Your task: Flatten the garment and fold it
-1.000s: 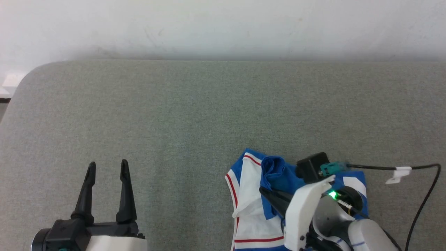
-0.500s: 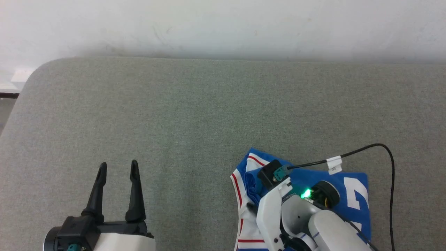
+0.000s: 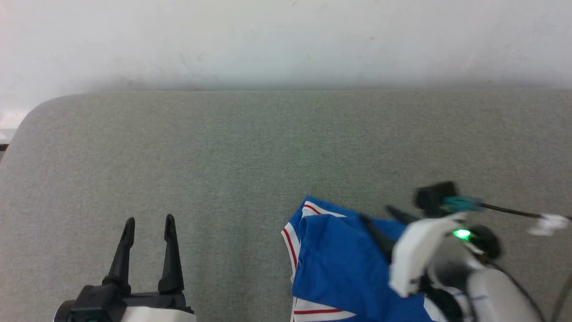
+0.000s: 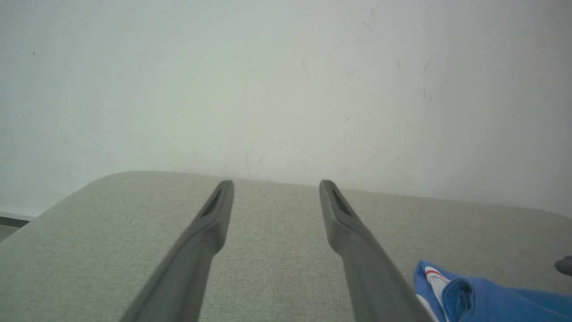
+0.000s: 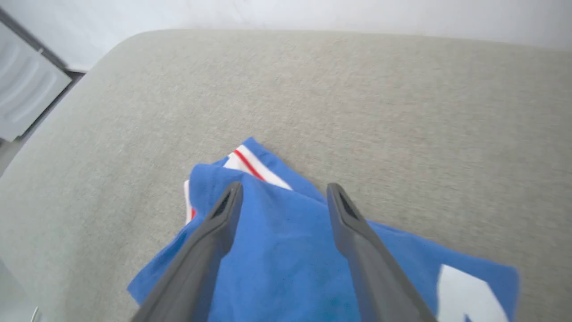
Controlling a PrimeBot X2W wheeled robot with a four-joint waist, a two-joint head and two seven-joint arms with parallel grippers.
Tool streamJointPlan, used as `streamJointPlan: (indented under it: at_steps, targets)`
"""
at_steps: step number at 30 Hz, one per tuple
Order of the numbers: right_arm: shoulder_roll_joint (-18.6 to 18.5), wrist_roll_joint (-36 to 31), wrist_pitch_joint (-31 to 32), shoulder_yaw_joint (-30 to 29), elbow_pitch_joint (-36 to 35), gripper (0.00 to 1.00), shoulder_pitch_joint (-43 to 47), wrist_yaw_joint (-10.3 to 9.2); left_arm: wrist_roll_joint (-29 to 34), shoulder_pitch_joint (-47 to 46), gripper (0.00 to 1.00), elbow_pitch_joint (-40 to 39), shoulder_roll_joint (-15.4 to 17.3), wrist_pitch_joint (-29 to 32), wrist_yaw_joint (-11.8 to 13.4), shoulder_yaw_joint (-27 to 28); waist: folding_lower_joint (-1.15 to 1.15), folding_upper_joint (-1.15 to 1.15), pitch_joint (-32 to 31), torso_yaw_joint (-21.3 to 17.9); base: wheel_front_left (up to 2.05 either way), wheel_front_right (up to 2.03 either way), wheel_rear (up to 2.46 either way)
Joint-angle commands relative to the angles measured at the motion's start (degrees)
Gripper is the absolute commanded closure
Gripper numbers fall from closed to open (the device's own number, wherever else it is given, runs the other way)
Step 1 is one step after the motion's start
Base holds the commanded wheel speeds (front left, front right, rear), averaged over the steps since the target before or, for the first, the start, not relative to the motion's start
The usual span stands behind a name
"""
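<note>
The garment (image 3: 335, 264), royal blue with white panels and red-striped trim, lies folded on the grey cushion at the lower right of the head view. In the right wrist view the garment (image 5: 286, 250) spreads blue below the fingers, a white numeral at its right edge. My right gripper (image 3: 380, 214) hovers over its far right part, open, nothing between the fingers; the right gripper (image 5: 283, 190) shows its tips apart above the blue cloth. My left gripper (image 3: 148, 220) stands open at the lower left, well clear of the cloth. The left gripper (image 4: 275, 185) points at the wall, with a garment (image 4: 464, 295) corner at lower right.
The grey cushion (image 3: 223, 156) extends wide to the left and back, ending at a white wall (image 3: 286, 40). Its rounded left corner (image 3: 31, 112) drops off beside pale furniture (image 5: 22, 89). A black cable (image 3: 509, 211) trails from my right wrist.
My right gripper has opened and let go of the blue cloth, which now lies spread over the white panel. The right arm has swung back to the right. The camera shifted slightly.
</note>
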Motion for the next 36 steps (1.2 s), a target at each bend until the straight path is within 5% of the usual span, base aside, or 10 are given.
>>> streamJointPlan:
  at_steps: [1, 6, 9, 26, 27, 29, 36]
  targets:
    - [-0.17, -0.86, -0.66, -1.21, -0.83, 0.00, 1.39, -0.10, 0.53, 0.67, 0.00, -0.23, -0.25, -0.27, -0.25, 0.12, 0.00, 0.00, -0.14, -0.76, 0.00, 0.00, 0.00]
    - [-0.19, -5.09, -3.84, -14.33, -9.59, 0.00, 10.65, -0.10, 1.45, 0.65, 0.00, -0.61, 0.13, -0.27, -0.53, 0.31, 0.00, 0.00, 0.24, -2.17, 0.00, 0.00, 0.00]
    - [-0.18, -5.28, -4.48, -17.26, -11.20, 0.00, 14.87, -0.10, 1.64, 0.76, 0.00, -1.02, 0.18, -0.27, -0.58, 0.49, 0.00, 0.00, 0.28, -2.99, 0.00, 0.00, 0.00]
    - [-0.17, 2.66, -7.00, -15.19, 7.12, 0.00, 12.24, -0.10, 3.07, -1.08, 0.00, -1.44, 2.31, 0.28, -1.02, -0.39, 0.00, 0.00, 1.12, -1.70, 0.00, 0.00, 0.00]
    - [-0.17, 3.46, -7.03, -14.48, 7.93, 0.11, 11.74, -0.10, 3.09, -1.19, 0.00, -1.48, 2.34, 0.37, -1.00, -0.48, 0.00, 0.00, 1.06, -1.69, 0.00, 0.00, 0.00]
    - [-0.17, 4.41, -6.59, -13.45, 9.74, 1.00, 10.97, -0.10, 3.10, -1.37, 0.00, -1.52, 2.37, 0.48, -1.00, -0.74, 0.00, 0.00, 0.88, -1.71, 0.00, 0.00, 0.00]
    - [-0.17, 4.68, -7.80, -13.60, 12.05, 1.00, 8.76, -0.10, 2.90, -1.30, 0.00, -1.65, 2.34, 0.65, -0.74, -1.28, 0.00, 0.00, 0.70, -2.75, 0.00, 0.00, 0.00]
